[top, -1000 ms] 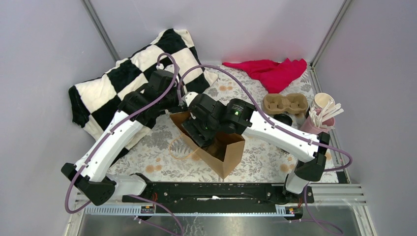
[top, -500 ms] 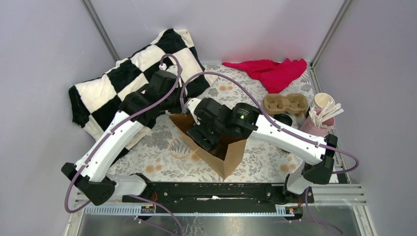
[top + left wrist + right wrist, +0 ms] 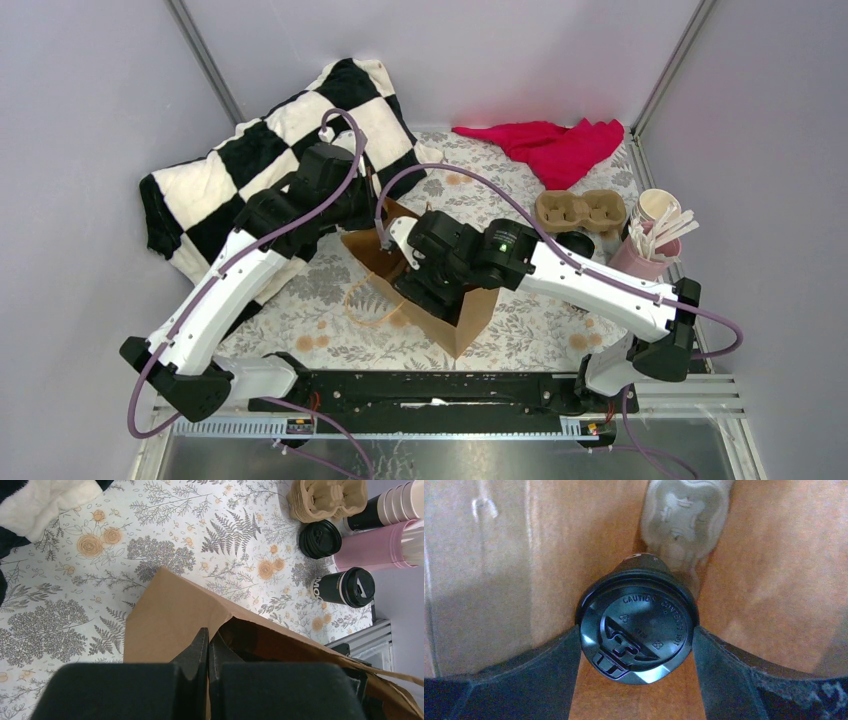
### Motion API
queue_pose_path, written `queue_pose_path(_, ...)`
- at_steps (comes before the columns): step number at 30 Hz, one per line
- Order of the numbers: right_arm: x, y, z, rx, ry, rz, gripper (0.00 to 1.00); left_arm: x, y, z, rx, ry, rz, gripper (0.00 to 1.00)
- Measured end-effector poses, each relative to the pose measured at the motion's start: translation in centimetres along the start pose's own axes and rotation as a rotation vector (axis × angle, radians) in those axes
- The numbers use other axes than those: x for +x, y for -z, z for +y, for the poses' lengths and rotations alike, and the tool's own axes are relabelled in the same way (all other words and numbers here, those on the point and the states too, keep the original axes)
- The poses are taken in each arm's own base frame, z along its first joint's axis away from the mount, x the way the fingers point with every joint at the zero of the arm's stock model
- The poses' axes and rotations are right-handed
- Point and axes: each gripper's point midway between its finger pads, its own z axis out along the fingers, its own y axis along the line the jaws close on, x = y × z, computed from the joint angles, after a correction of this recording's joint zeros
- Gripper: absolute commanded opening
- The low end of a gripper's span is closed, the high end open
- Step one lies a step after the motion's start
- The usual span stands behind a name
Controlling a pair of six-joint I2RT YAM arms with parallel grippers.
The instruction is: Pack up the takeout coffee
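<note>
Enclosure: left wall, back wall and right wall, all plain lavender-grey, are closing in the desk.
Corners: 2 grey metal uprights, left post and right post, are leaning outward.
Desk: a floral-print cover is lying over it.
Near edge: a black rail is spanning it, with a grey metal ledge sitting below.
Light: falling soft and even.

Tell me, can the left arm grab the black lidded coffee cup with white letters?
Probably not now: the left gripper is pinched shut on the rim of the brown paper bag, and the black lidded coffee cup stands beyond it.
</note>
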Motion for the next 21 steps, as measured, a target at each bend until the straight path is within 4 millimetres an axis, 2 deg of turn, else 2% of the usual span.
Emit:
queue_pose_path(6, -0.6, 0.1, -1.3, 0.084, -0.037, -0.001, 0.65, -0.6, 0.5, -0.4, 0.026, -0.014, -0.033, 0.00)
queue_pose_path(15, -0.1, 0.2, -2.2, 0.155, -0.096, 0.022, 0.65, -2.8, 3.5, -1.7, 0.116, -0.048, -0.160, 0.00)
queue_pose_path(21, -0.6, 0.3, -3.2, 0.214, -0.106, -0.003, 0.64, -3.0, 4.8, -2.5, 0.180, -0.073, -0.208, 0.00)
